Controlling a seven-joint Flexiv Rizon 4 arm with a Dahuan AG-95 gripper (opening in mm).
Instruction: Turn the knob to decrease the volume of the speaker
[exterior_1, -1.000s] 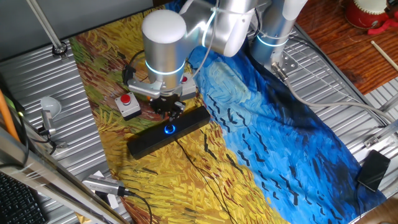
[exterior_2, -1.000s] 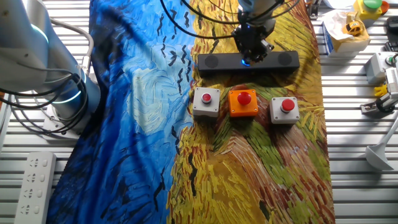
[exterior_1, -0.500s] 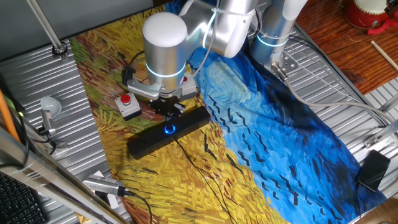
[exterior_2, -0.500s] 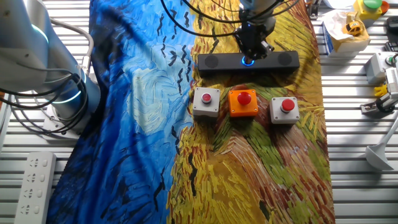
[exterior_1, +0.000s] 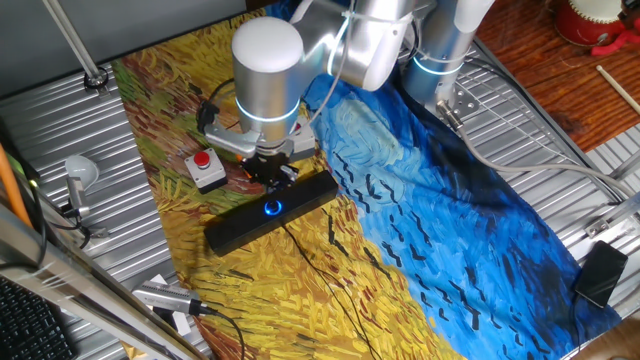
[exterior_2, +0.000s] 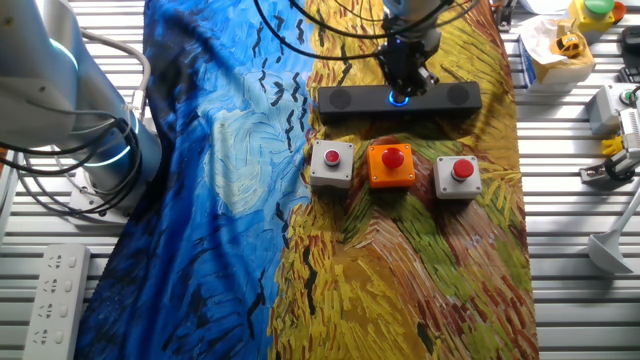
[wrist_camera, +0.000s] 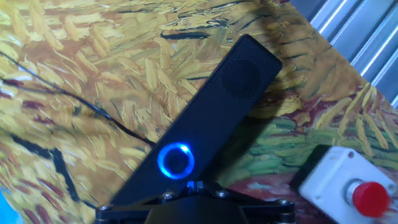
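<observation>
the knob (wrist_camera: 175, 160) sits mid-way along the speaker (exterior_1: 270, 212). the gripper (exterior_1: 272, 174) hangs just above the knob, nothing held; it is shut. it is best lowered centred before twisting.

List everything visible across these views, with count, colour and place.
speaker: one, black bar, on the yellow part of the cloth
knob: one, black with blue glowing ring, at the middle of the speaker
cable: one, thin black, runs from the speaker across the cloth
button boxes: three, two grey and one orange, all with red buttons, in a row beside the speaker
cloth: one, blue and yellow painting print, covers the table
power strip: one, white, at the table edge
gripper: one, black, just above the knob; shut
</observation>
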